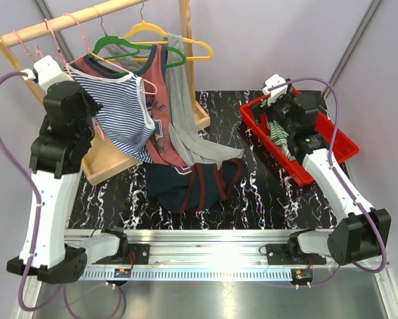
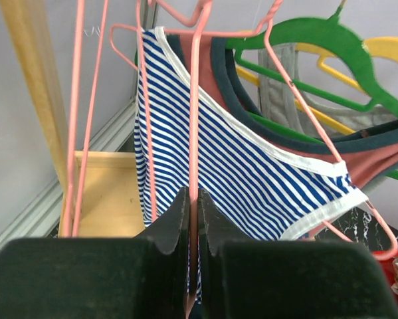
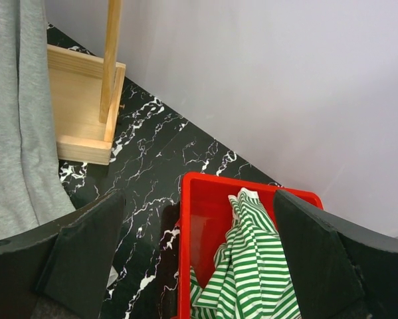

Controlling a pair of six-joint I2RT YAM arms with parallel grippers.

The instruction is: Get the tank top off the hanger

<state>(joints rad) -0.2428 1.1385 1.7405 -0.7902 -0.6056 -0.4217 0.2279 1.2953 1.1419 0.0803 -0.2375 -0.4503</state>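
A blue-and-white striped tank top (image 1: 122,113) (image 2: 252,173) hangs on a pink wire hanger (image 1: 71,36) (image 2: 194,119) at the left end of the wooden rail. My left gripper (image 1: 89,106) (image 2: 193,199) is shut on a vertical wire of another, empty pink hanger, with striped fabric just behind the jaws. The hanger's hook stays over the rail. Over at the right, my right gripper (image 1: 284,118) (image 3: 196,209) stands wide open above the red bin (image 1: 338,143) (image 3: 185,266), holding nothing.
A maroon top on a green hanger (image 1: 129,48) and a grey garment on a yellow hanger (image 1: 185,45) hang beside it. A navy garment (image 1: 185,186) lies on the marble table. A green-striped garment (image 3: 252,266) lies in the bin. The wooden rack base (image 1: 112,163) sits left.
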